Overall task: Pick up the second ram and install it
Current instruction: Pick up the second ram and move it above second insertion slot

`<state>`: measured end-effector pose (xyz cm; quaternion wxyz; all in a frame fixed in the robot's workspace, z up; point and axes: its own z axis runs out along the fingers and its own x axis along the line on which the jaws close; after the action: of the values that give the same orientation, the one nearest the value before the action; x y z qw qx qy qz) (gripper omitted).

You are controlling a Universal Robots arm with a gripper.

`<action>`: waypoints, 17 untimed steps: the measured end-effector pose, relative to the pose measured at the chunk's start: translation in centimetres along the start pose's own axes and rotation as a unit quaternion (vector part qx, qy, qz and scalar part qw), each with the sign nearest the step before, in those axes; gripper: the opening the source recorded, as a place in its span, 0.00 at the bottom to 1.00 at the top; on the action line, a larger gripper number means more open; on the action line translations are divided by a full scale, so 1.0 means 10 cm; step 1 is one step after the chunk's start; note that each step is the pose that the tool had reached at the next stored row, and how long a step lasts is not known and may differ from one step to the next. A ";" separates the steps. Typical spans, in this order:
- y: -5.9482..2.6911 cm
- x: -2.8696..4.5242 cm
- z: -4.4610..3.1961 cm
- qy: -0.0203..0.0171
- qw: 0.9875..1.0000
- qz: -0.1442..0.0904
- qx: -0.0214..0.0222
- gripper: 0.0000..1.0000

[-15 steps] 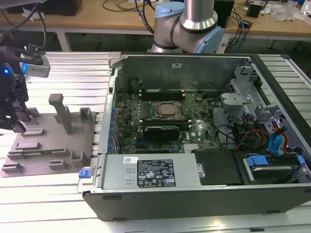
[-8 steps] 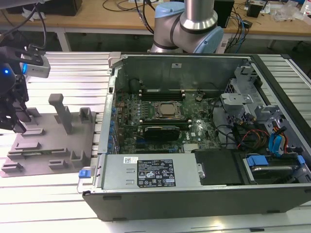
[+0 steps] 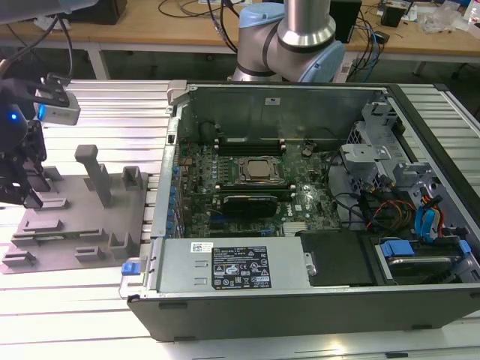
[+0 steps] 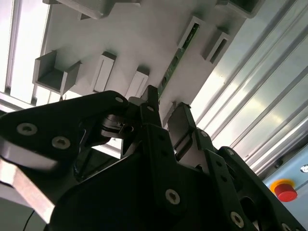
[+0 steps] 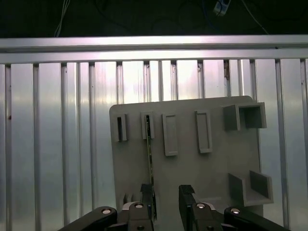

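Note:
The second ram [image 5: 149,154] is a thin green stick standing on edge in slots of the grey fixture plate [image 5: 192,178]. In the second wrist view the ram [image 4: 176,55] runs from a slot block down toward my fingers. My gripper [image 5: 166,198] hangs low over the plate, open. The stick's near end lies close beside one fingertip [image 5: 146,195], and the other fingertip [image 5: 186,195] stands apart from it. In the exterior view the gripper [image 3: 21,196] is at the far left, over the fixture plate [image 3: 82,232].
An open computer case [image 3: 420,150] lies at the exterior view's right, with the motherboard [image 3: 300,202], processor socket [image 3: 259,171] and memory slots [image 3: 247,142] inside. A power supply [image 3: 225,266] sits along its near side. Upright posts [image 3: 94,172] rise from the plate. The ribbed metal table [image 5: 48,144] surrounds everything.

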<state>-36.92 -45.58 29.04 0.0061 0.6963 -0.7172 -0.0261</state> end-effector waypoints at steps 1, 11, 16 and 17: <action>-0.002 0.001 0.033 0.000 1.000 0.000 0.000 0.34; -0.009 0.006 0.197 0.000 1.000 0.000 0.000 0.34; -0.010 0.006 0.230 0.001 1.000 0.000 0.000 0.34; -0.011 0.006 0.233 0.001 1.000 0.000 0.000 0.34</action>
<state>-36.91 -45.58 26.70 0.0066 0.6964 -0.7172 -0.0256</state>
